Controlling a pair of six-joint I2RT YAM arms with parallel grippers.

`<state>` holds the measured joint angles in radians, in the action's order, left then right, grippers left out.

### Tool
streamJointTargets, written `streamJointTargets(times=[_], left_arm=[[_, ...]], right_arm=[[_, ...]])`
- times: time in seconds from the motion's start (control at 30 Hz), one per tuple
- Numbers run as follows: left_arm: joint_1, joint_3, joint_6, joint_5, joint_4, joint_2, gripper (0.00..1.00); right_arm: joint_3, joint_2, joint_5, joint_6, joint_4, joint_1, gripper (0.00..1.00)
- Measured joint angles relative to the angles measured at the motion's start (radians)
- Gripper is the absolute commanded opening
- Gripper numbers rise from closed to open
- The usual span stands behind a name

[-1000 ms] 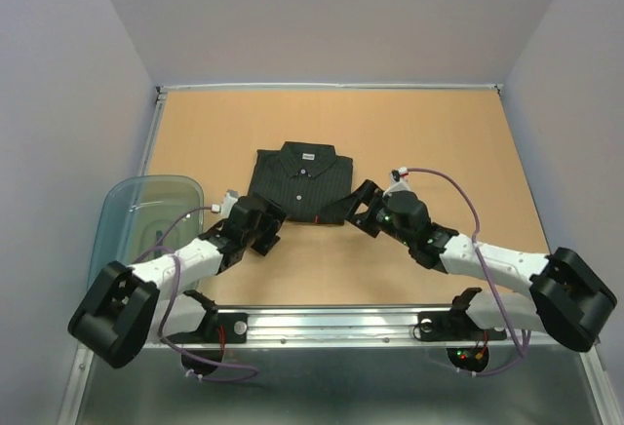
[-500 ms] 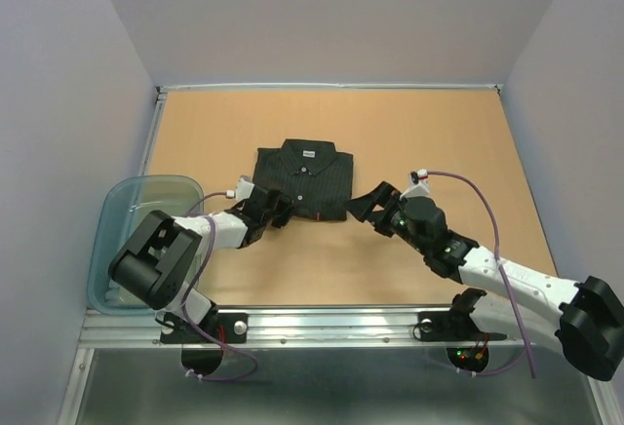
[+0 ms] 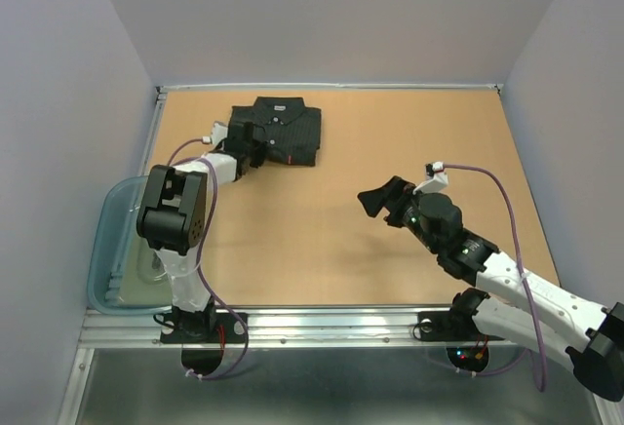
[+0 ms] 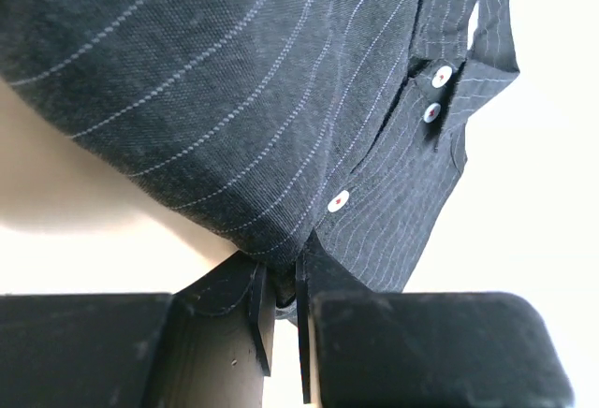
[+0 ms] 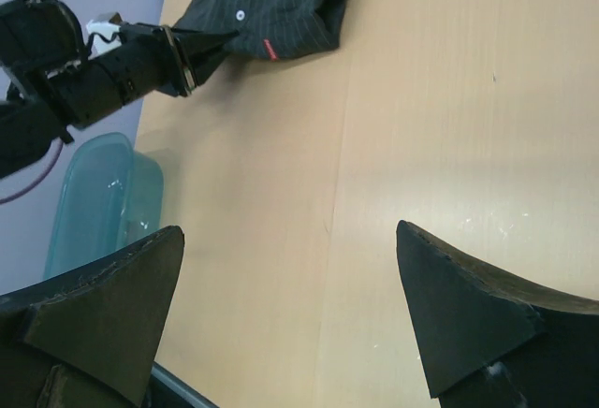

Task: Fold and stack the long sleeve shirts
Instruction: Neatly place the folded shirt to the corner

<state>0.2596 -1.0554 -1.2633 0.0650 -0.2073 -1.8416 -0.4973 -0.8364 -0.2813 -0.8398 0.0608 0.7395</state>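
— Where now?
— Far left of the table (image 3: 322,250), close to the back edge: black shirt (image 3: 283,131), folded, collar away from the arms, buttons up.
— Grip?
— Left gripper (image 3: 250,142) nipped almost shut on the shirt's near-left edge, with only a thin lip of cloth between the fingers (image 4: 259,319). Right gripper (image 3: 382,197) spread wide over bare wood, well apart from the cloth, holding nothing.
— Step, at a guess?
— Probably sliding the folded shirt to the back-left corner of the table.
— How to do it well?
— Go low and slide flat. No lifting by that one corner, or likely to sag and spill the folds. Settle the edge on the wood, then part the fingers and back straight out without snagging the placket. Leave the right arm out of the way, and steer clear of the blue-grey tub (image 3: 122,240) at the left.
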Motion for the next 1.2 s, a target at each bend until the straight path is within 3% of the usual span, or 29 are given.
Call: streamJointTargets(times=[0.3,0.57,0.83,1.03,1.1,1.13,1.2], left_arm=[[-0.250,-0.421,0.201,-0.083,0.236,-0.249,0.05],[-0.415,-0.497,0.340,-0.148,0.387,-0.274,0.15],[-0.512,-0.504,0.430,-0.196,0.442,-0.275,0.16],[-0.533,-0.518,0.451,-0.230,0.451,-0.285,0.38],[-0.537,-0.518,0.455,-0.241,0.451,-0.285,0.61],[-0.539,-0.515,0.457,-0.242,0.447,-0.285,0.61],[-0.539,-0.491,0.457,-0.247,0.438,-0.273,0.76]], right_arm=[[-0.069,-0.006,-0.020,0.056,-0.055,0.000,1.00],[-0.115,-0.043,-0.037,0.103,-0.060,0.000,1.00],[-0.115,-0.045,-0.037,0.131,-0.076,0.000,1.00],[-0.115,-0.016,-0.045,0.137,-0.089,0.000,1.00],[-0.115,-0.012,-0.049,0.137,-0.095,0.000,1.00],[-0.116,-0.012,-0.051,0.137,-0.100,0.000,1.00],[-0.117,-0.011,-0.056,0.144,-0.115,0.000,1.00]])
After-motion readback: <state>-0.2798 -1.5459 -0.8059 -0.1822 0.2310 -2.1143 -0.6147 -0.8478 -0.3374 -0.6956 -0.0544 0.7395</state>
